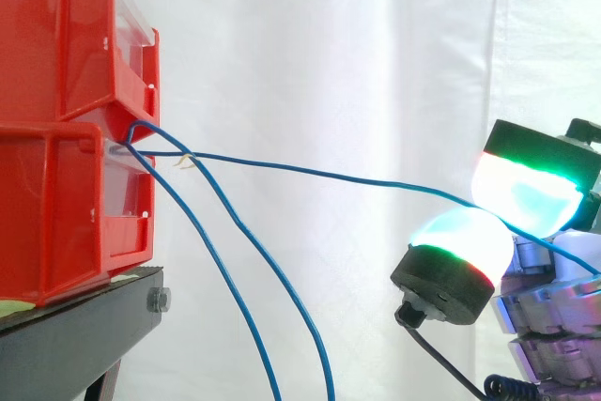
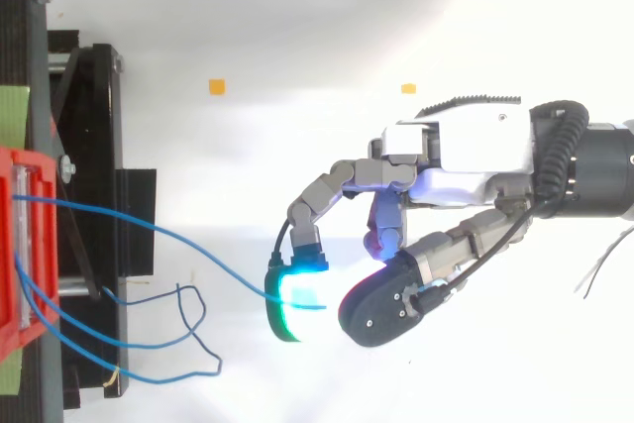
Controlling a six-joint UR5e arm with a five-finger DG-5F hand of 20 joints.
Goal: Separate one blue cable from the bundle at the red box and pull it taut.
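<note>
Two stacked red bins (image 1: 56,138) stand at the left on a black stand (image 1: 84,326). Several blue cables come out of the gap between them. One blue cable (image 1: 329,176) runs rightward in a shallow sag to my hand (image 2: 436,170). It passes between two glowing fingertips (image 1: 455,246), one above and one below, which pinch it. In the top view the same cable (image 2: 178,240) stretches from the red box (image 2: 12,245) to the curled fingers. The other blue cables (image 1: 235,260) hang slack below the bins.
The slack cables lie in loose loops (image 2: 149,344) beside the stand (image 2: 89,195). Two small orange markers (image 2: 216,85) sit on the white floor. A white curtain (image 1: 376,44) hangs behind the work.
</note>
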